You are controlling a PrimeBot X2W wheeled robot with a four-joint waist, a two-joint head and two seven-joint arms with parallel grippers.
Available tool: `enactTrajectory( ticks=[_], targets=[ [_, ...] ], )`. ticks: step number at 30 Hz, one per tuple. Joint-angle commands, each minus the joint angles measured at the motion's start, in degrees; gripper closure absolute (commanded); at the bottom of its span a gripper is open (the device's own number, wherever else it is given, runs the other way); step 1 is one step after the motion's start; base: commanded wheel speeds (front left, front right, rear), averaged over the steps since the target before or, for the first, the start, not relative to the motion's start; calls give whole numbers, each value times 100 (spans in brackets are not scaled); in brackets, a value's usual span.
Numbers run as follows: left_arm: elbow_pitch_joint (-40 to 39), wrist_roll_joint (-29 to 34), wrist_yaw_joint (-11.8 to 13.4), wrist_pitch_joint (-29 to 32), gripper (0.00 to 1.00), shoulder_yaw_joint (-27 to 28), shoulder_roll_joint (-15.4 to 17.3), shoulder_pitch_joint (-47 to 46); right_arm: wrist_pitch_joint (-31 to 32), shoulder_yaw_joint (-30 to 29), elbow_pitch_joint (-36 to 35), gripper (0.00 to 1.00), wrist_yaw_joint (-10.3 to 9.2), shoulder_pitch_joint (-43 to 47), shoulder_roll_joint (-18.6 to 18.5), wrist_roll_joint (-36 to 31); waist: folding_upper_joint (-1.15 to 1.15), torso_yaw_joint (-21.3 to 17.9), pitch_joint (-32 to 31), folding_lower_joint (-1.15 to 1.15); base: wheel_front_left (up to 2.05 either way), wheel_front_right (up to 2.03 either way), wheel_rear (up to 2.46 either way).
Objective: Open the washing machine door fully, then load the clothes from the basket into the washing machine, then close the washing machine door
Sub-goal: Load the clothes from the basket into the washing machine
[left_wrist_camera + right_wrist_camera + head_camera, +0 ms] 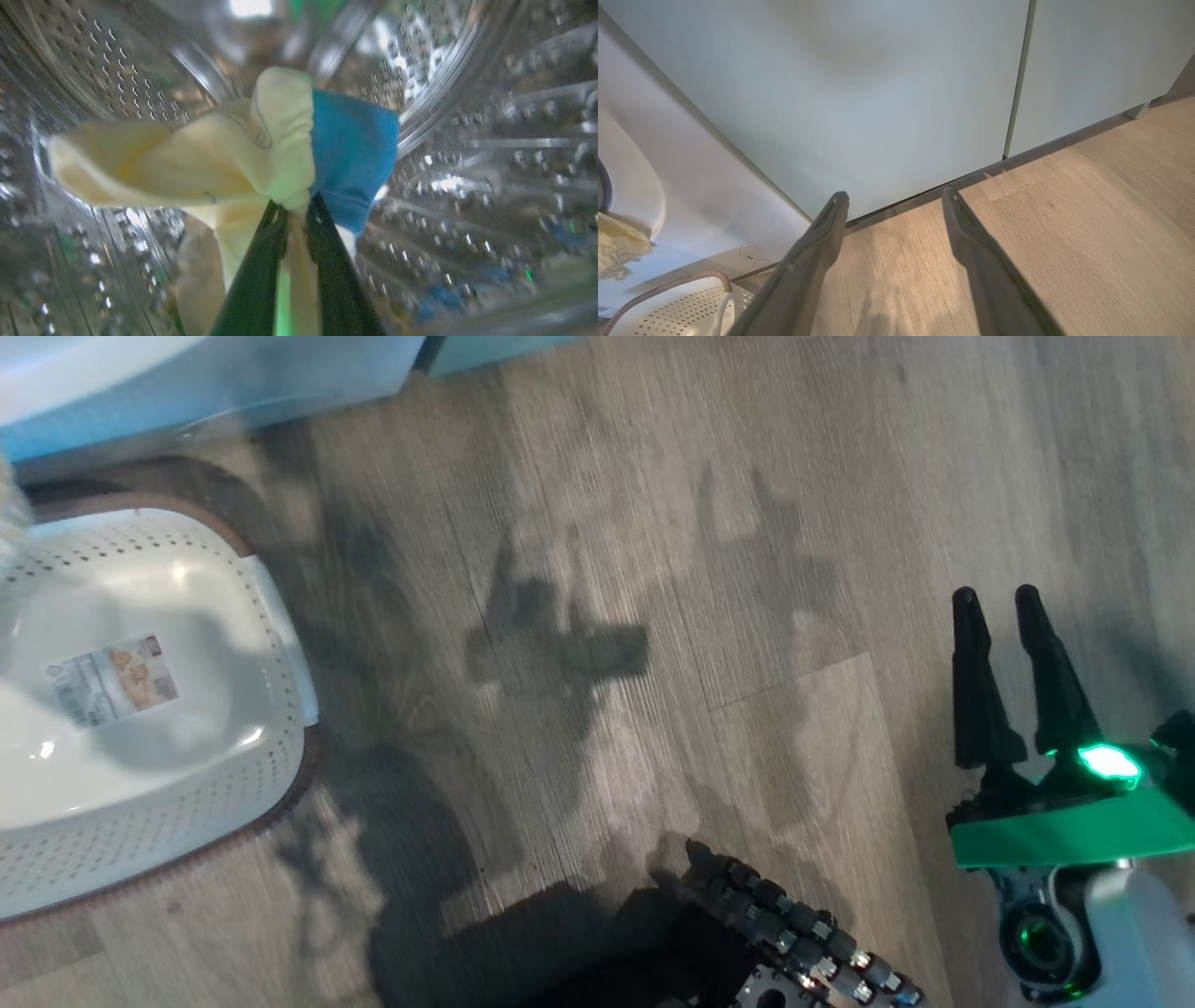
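Observation:
Inside the washing machine's steel drum (472, 186), my left gripper (296, 203) is shut on the clothes: a pale yellow garment (196, 158) bunched with a blue cloth piece (352, 149). The cream basket (280, 728) sits on the floor at the left, and its inside holds nothing but the label (112, 679) on its bottom. My right gripper (995, 595) hangs open over bare floor at the lower right, with nothing between its fingers (822, 242). Another pale yellow garment (616, 245) shows by the washing machine's white front (668, 163). The washing machine door is out of view.
Pale green cabinet doors (878, 93) stand ahead of the right gripper, above wood floor (1064, 224). The machine's round flap (759, 249) sits low beside the basket rim (668, 284). My wheeled base (794, 933) is at the bottom of the head view.

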Motion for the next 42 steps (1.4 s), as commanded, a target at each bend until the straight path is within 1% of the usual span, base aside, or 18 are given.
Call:
enactTrajectory(
  ticks=[1, 2, 5, 6, 9, 11, 15, 19, 21, 22, 23, 24, 25, 26, 30, 31, 37, 42],
  targets=[
    [-111, 169, 59, -202, 100, 154, 318, -403, -53, 130, -126, 0, -16, 29, -84, 58, 0, -64, 70, -1, 0, 0, 0],
    [-111, 169, 59, -202, 100, 154, 318, -403, -53, 130, -126, 0, -16, 29, -84, 58, 0, -64, 70, -1, 0, 0, 0],
    [0, 460, 56, -623, 100, 42, 325, -759, -53, 186, -139, 0, -16, -12, -84, 99, 0, -113, 155, -1, 0, 0, 0],
    [41, 639, -10, -718, 100, -96, 369, -849, -53, 196, -145, 0, -16, -20, -84, 108, 0, -116, 183, -1, 0, 0, 0],
    [150, 830, 29, -1239, 100, -143, 302, -1133, -53, 266, -143, 0, -16, -59, -84, 118, 0, -139, 275, -1, 0, 0, 0],
    [293, 935, 31, -1404, 100, -224, 268, -1200, -53, 281, -146, 0, -16, -81, -84, 132, 0, -137, 296, -1, 0, 0, 0],
    [695, 579, -91, -858, 100, -230, 86, -1001, -53, 267, -126, 0, -16, -91, -84, 130, 0, -67, 302, -1, 0, 0, 0],
    [710, 302, -70, -471, 100, -170, -14, -801, -53, 223, -135, 0, -16, -127, -84, 96, 0, 18, 285, -1, 0, 0, 0],
    [637, 230, -11, -342, 100, -154, -50, -727, -53, 195, -133, 0, -16, -148, -84, 59, 0, 67, 276, -1, 0, 0, 0],
    [588, 227, 37, -296, 95, -157, -58, -693, -53, 192, -132, 0, -16, -163, -84, 40, 0, 88, 273, -1, 0, 0, 0],
    [537, 223, 68, -268, 77, -163, -66, -662, -53, 188, -135, 0, -16, -177, -84, 24, 0, 107, 269, -1, 0, 0, 0],
    [507, 206, 82, -207, 77, -174, -73, -628, -53, 178, -132, 0, -16, -188, -84, 13, 0, 126, 262, -1, 0, 0, 0],
    [473, 180, 111, -175, 2, -164, -85, -599, -53, 166, -127, 0, -16, -196, -84, 2, 0, 147, 256, -1, 0, 0, 0],
    [433, 154, 130, -167, 0, -154, -93, -560, -53, 155, -122, 0, -16, -206, -84, -8, 0, 168, 248, -1, 0, 0, 0],
    [335, 10, 195, -204, 0, -85, -138, -322, -53, 85, -110, 0, -16, -237, -84, -92, 0, 262, 172, -1, 0, 0, 0],
    [294, -63, 238, -362, 0, -29, -182, -151, -53, 8, -97, 0, -16, -232, -84, -145, 0, 332, 100, -1, 0, 0, 0],
    [203, -241, 358, -809, 0, 57, -357, 509, -53, -224, -115, 0, -16, -202, -84, -347, 0, 556, -156, -1, 0, 0, 0],
    [-138, -263, 498, -1249, 0, 36, -505, 1193, -53, -419, -153, 0, -16, -128, -84, -553, 0, 784, -387, -1, 0, 0, 0]
  ],
)
